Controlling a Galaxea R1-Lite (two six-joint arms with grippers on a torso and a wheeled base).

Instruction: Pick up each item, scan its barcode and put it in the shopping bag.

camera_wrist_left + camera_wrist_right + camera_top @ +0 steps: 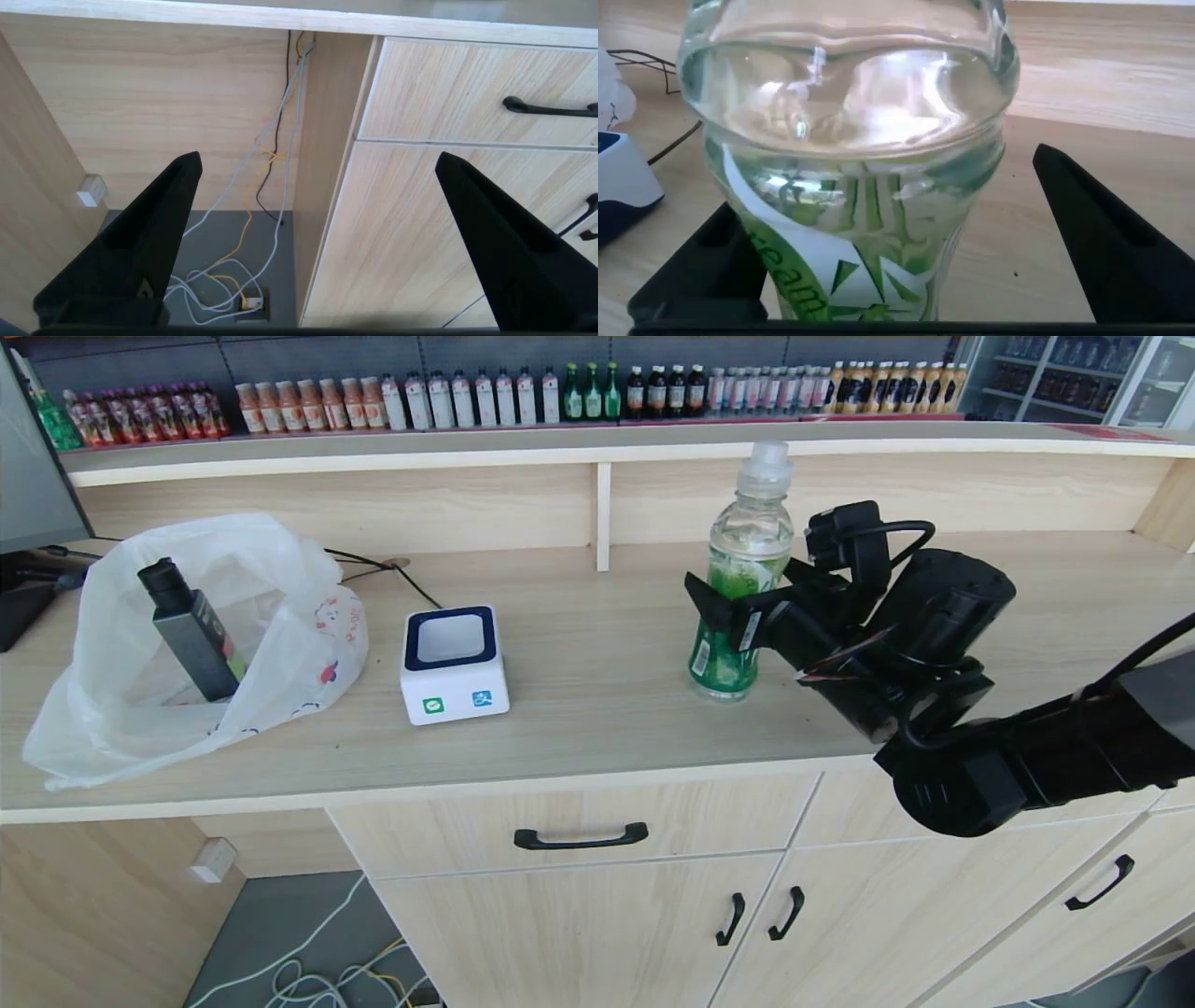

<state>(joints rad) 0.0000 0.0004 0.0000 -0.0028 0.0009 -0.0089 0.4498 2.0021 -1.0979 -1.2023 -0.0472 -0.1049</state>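
Bottle (742,569) stands upright on the counter (597,644), right of centre, between the parted jaws of the right gripper (742,593), not yet clamped. Left gripper (318,163) gapes wide, low before the cabinet (448,93).

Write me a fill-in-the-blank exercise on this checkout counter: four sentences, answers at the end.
The bottle inside the right gripper has a ____ label.
Between the shopping bag and the bottle stands the white ____.
The shopping bag holds ____ dark item.
The left gripper is ____, not shut.
Answers: green; scanner; one; open.
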